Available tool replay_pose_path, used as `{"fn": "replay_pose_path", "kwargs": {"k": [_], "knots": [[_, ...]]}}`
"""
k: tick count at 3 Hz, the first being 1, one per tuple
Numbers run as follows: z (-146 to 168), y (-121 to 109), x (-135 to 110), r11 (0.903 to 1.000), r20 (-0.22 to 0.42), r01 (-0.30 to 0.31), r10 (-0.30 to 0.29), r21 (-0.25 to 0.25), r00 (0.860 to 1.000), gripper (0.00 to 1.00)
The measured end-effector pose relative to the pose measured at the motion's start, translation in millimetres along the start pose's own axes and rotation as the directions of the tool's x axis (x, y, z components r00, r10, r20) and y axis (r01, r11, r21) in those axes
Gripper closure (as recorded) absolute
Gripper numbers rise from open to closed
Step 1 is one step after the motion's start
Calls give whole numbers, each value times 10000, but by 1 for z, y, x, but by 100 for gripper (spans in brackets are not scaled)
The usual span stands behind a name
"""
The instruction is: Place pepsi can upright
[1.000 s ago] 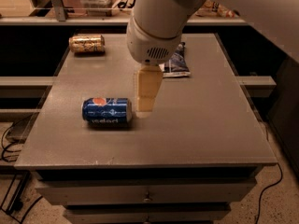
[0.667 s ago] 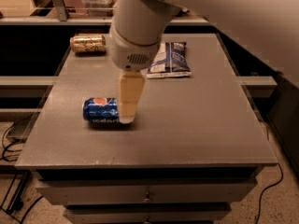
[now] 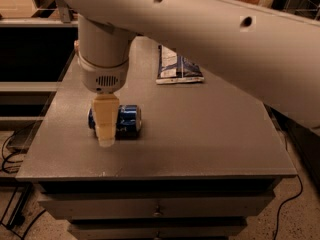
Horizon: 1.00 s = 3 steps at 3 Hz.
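- You have the hand (image 3: 106, 130) low over the left-front part of the grey tabletop (image 3: 215, 134). It hangs down at a slight tilt from the round, pale wrist housing (image 3: 104, 66).
- From the camera's side, the hand's tan lower part stands in front of the pepsi can (image 3: 126, 120) and covers the can's left portion. Its tip ends lower in the view than the can's near edge.
- You cannot tell whether the hand is wide, narrow or clamped on the can. Only its near tan face shows, and whatever lies behind it is hidden.
- The pepsi can lies on its side on the tabletop, with its long axis running left to right. Its blue wall with some white marking shows to the right of the hand, and a sliver of blue shows to the left.
- The can is not upright.
- A flat blue-and-white snack bag (image 3: 179, 66) lies farther back on the tabletop, to the right of the wrist housing and well apart from the can.
- The robot's arm (image 3: 210, 39) crosses the upper part of the view as a broad pale beam, from the upper left down to the right edge. It hides part of the tabletop's back.
- Below the tabletop's front edge you see a drawer front (image 3: 200, 208) with a small knob.
- Dark cables (image 3: 6, 156) lie on the floor at the left.
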<state>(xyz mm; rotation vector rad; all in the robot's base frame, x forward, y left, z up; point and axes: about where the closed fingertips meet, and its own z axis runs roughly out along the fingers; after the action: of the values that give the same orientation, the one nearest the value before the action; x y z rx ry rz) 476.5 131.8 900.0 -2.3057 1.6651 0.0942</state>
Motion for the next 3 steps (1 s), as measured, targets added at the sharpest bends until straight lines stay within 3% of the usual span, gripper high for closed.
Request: {"fn": "replay_pose_path", "kwargs": {"k": [1, 3], "knots": [[30, 2, -3, 9981, -485, -51, 21, -611, 9988, 0], [62, 7, 26, 9950, -2062, -275, 70, -965, 9785, 0]]}}
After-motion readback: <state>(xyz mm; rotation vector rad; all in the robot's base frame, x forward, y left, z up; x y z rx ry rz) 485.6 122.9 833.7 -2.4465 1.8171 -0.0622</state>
